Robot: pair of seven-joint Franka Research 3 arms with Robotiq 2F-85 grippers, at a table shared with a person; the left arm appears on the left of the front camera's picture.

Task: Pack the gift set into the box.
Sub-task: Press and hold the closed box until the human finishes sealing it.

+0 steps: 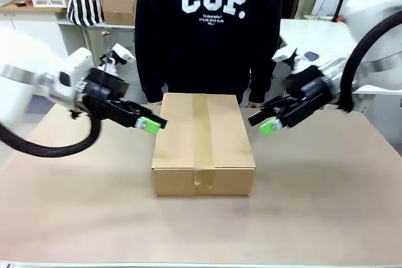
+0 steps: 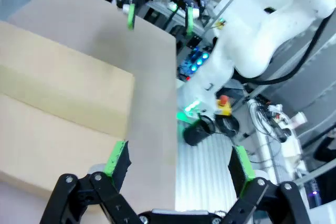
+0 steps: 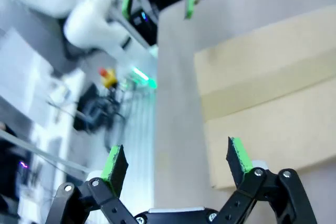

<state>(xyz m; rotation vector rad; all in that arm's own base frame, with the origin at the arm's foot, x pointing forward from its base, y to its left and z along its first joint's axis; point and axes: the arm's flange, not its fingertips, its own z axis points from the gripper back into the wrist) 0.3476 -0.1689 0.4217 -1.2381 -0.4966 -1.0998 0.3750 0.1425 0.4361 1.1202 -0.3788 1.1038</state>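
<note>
The box sits shut in the middle of the front view, on the table, its flaps down and a strip of tape running along the top seam and over the near wall. The left claw hovers at the box's upper left corner, its green pads just beside the edge; the right claw hovers just off the box's right side, near the top edge, apart from it. Both claws are released, jaws spread wide with nothing between them.

In the left wrist view the box fills the left half of the frame, blurred, beside the left claw at the bottom, while the right claw shows at the top with its jaws spread. In the right wrist view the box lies at right, its near corner next to the right claw, and the left claw shows at the top, blurred.

The gift set cannot be made out anywhere; the shut flaps hide the box's inside.

A person stands behind the box, cut off at the top of the frame, in a black sweatshirt lettered "CGP." in large white type; the smaller lines beneath are too small to read.
</note>
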